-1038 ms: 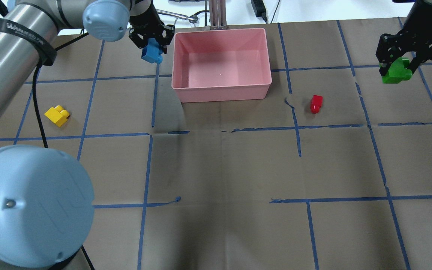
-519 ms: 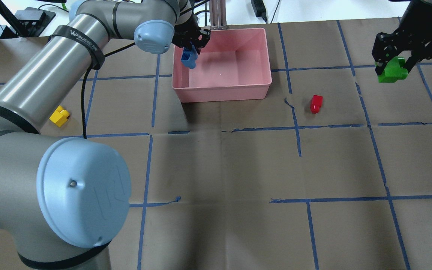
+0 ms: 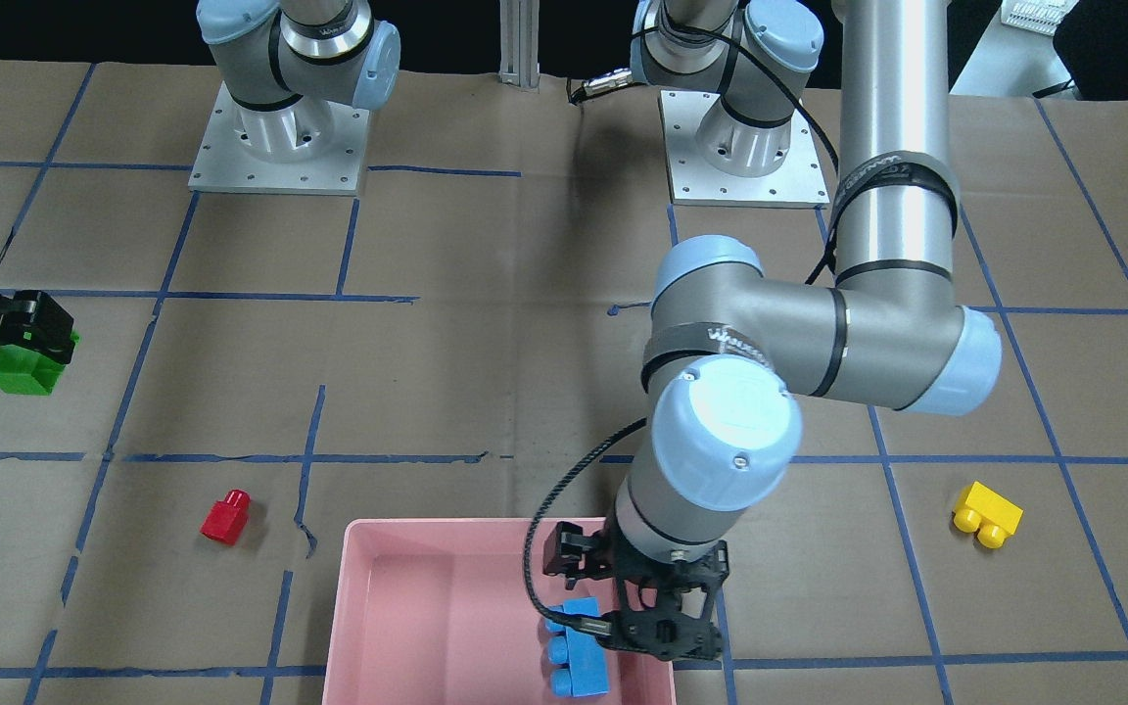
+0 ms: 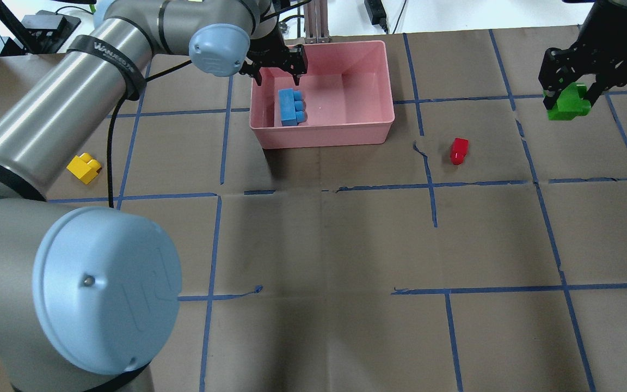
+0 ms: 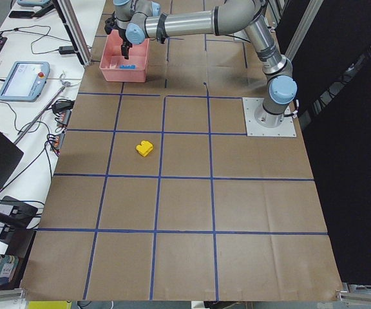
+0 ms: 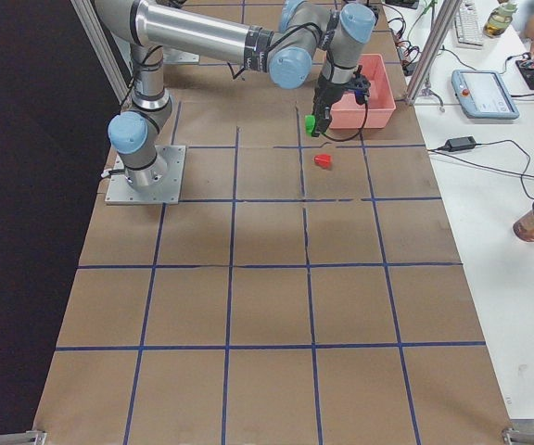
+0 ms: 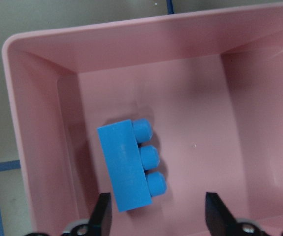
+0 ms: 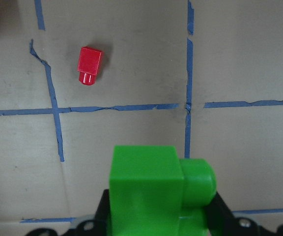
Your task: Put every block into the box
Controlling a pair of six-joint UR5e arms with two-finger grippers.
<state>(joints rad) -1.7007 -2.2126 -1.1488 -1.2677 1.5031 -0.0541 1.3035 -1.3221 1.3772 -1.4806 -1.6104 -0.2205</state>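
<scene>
We count four blocks and one box (image 4: 346, 132). The blue block (image 4: 290, 107) lies inside it, long axis running away from us, studs pointing right. Our left hand (image 4: 277, 76) hovers above, spread and empty. Our right hand (image 4: 568, 95) clamps the green block (image 4: 570, 106). The red block (image 4: 459, 151), seemingly on its side, and the yellow block (image 4: 84, 167) rest on the tabletop (image 4: 346, 245).

Pink box (image 4: 321, 133) holds blue block (image 4: 290, 107); right claw (image 4: 569, 100) grips green block (image 4: 565, 106); red block (image 4: 459, 150), yellow block (image 4: 84, 167) outside.

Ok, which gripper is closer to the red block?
Right. The right gripper, holding the green block, hovers a little way from the red block; the left gripper is farther off, above the box.
</scene>
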